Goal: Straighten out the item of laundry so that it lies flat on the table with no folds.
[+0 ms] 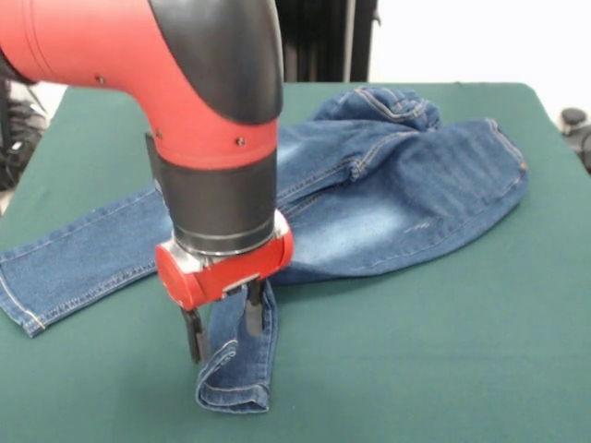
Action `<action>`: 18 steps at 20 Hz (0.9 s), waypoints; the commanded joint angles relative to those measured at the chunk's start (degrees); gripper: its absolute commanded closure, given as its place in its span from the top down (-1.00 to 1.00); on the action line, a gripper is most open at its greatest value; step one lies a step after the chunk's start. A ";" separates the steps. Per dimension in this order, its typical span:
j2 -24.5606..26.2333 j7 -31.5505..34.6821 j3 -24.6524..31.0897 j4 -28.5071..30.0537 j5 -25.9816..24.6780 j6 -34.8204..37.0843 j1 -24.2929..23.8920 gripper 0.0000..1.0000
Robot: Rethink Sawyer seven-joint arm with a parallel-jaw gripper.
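The blue denim jeans (406, 194) lie on the dark green table (443, 369). The waist is bunched at the back right, with faded patches on the thighs. One leg stretches flat to the left edge. The other leg is folded toward the front and ends in a doubled-over hem (235, 388). My gripper (223, 330) points straight down over this folded leg. It is open: one finger stands just off the leg's left edge and the other over the denim. The tips are at about fabric height. The red and black arm hides part of the left leg.
Dark equipment stands behind the table's far edge (323, 41). A dark object (574, 120) sits off the table's right side. Cables show at the left edge (14, 129).
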 commanded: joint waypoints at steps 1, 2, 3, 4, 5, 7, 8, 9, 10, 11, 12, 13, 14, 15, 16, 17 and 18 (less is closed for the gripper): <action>3.29 18.80 -0.50 5.00 2.09 -1.50 3.87 1.00; 3.50 18.72 -0.80 4.69 1.99 -1.41 4.05 1.00; 3.58 18.53 -0.98 4.35 1.97 -1.19 3.98 1.00; 3.84 18.53 -0.96 4.15 2.04 -1.22 3.95 1.00; 3.61 18.49 -0.93 4.53 2.10 -1.41 3.82 1.00; 3.25 18.34 -1.00 5.60 1.98 -2.19 3.56 1.00; 3.13 18.36 -1.37 5.83 1.81 -2.29 3.66 1.00; 3.24 18.41 -1.90 5.29 1.66 -1.82 3.99 1.00; 3.22 18.39 -2.43 5.21 1.40 -1.72 4.22 1.00; 3.54 18.31 -3.02 4.49 1.08 -1.52 4.56 1.00; 3.57 18.29 -3.70 4.24 0.68 -1.51 4.87 1.00; 3.54 18.49 -4.52 3.75 0.36 -1.09 5.23 1.00; 3.44 18.89 -5.49 3.50 0.18 -1.02 5.61 1.00; 3.33 19.57 -6.66 2.87 -0.18 -0.73 6.16 1.00; 3.07 20.17 -7.89 2.58 -0.40 -0.33 6.66 1.00; 2.82 20.76 -9.11 2.28 -0.61 0.07 7.17 1.00; 2.39 20.78 -10.03 2.27 -0.83 0.25 7.54 1.00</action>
